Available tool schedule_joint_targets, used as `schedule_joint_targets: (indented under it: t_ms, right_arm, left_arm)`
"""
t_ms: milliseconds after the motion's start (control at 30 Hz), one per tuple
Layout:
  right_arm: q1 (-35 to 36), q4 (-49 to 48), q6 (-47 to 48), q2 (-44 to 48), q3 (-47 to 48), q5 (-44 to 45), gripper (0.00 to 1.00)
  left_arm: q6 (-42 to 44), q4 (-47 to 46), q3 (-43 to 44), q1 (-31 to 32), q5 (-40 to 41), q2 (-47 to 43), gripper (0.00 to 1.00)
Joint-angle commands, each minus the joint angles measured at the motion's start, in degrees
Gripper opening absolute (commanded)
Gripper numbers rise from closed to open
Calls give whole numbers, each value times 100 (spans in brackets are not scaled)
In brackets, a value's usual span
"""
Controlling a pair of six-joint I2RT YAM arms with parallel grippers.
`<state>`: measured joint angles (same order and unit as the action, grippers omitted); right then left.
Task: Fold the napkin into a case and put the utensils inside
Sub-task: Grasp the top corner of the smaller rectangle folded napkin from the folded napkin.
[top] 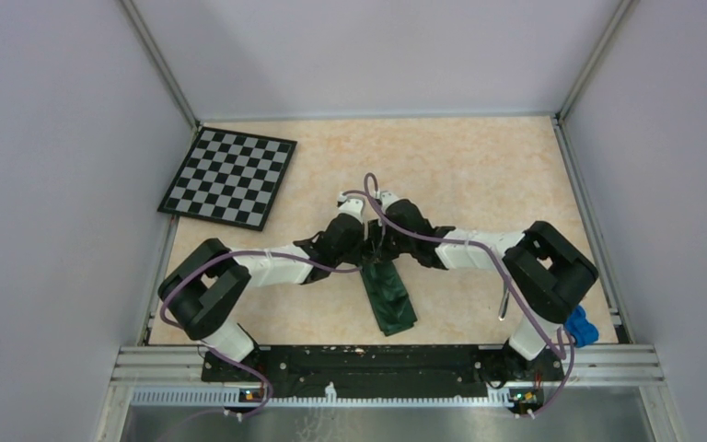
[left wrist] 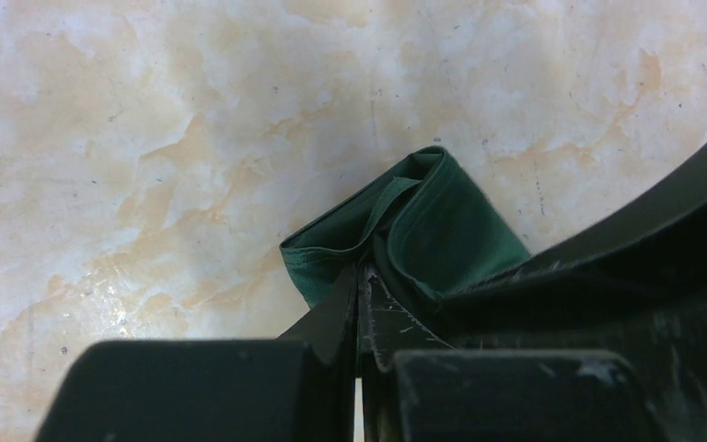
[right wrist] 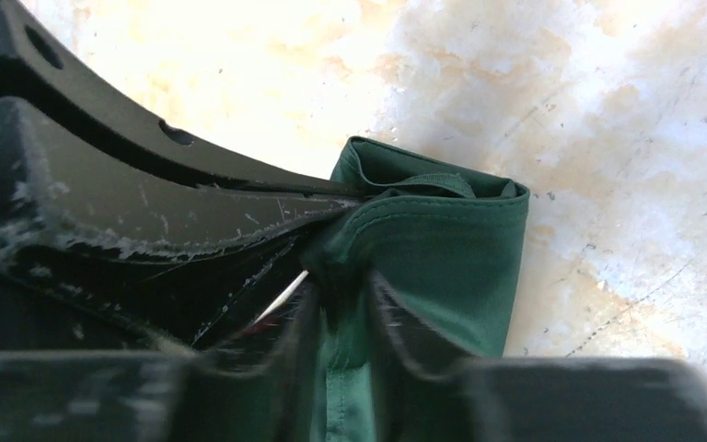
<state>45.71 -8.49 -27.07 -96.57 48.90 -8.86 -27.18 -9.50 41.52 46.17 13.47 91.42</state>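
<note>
The dark green napkin is folded into a long narrow case [top: 389,299] lying on the table between the arms, its near end toward the bases. Both grippers meet at its far end. My left gripper [top: 366,249] is shut, pinching a cloth edge of the case [left wrist: 423,230] at its left corner [left wrist: 361,276]. My right gripper [top: 385,247] is shut on a fold of the case [right wrist: 442,249] between its fingertips [right wrist: 342,295]. One slim silver utensil [top: 505,301] lies beside the right arm's elbow. Any other utensil is hidden.
A black-and-white checkered board [top: 230,177] lies at the far left. A crumpled blue thing sits by the right arm's base. The right finger [left wrist: 626,258] crowds the left wrist view, and the left finger [right wrist: 147,147] the right wrist view. Walls enclose the table.
</note>
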Motion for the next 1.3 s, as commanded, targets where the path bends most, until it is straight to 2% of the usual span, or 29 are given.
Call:
schedule_joint_targets:
  t_ms: [0,33,67,300,467,633,700,833,867,1000,1100,1267]
  right_arm:
    - [71,-76,-194,-157,380,72,11]
    - [70,-1,-296,-200,405,80,1]
    - [70,34,-398,-236,416,79,0]
    - [62,513,-1045,-496,531,299,0]
    - [-50,726,-1082,-744,683,169,0]
    - [-119,702,-873,-867,844,-152,0]
    - [-177,623,-754,-787,829,-355,5]
    - [-291,536,-665,-136,506,-515,35]
    - [-331,474,-671,22,396,-543,39]
    - [-454,406,-598,370,199,-753,42]
    - [-504,410,-569,343,257,-778,41]
    - [-510,84,-749,105,284,-870,26]
  left_arm:
    - [-81,-301,-58,-12,-89,-275,0]
    - [-78,-318,-78,-17,-85,-292,0]
    - [-58,-350,-97,-20,-87,-311,0]
    - [49,-545,-268,-48,-80,-533,0]
    - [104,-916,-456,-92,-48,-653,0]
    - [84,-854,-357,-107,-231,-644,0]
    - [35,-858,-391,-104,-200,-646,0]
    - [-59,-762,-422,-115,-201,-649,0]
    - [-67,-819,-458,-117,-192,-647,0]
    - [-64,-712,-384,-115,-239,-582,0]
    - [-43,-733,-403,-110,-224,-625,0]
    - [-24,-656,-383,-117,-192,-728,0]
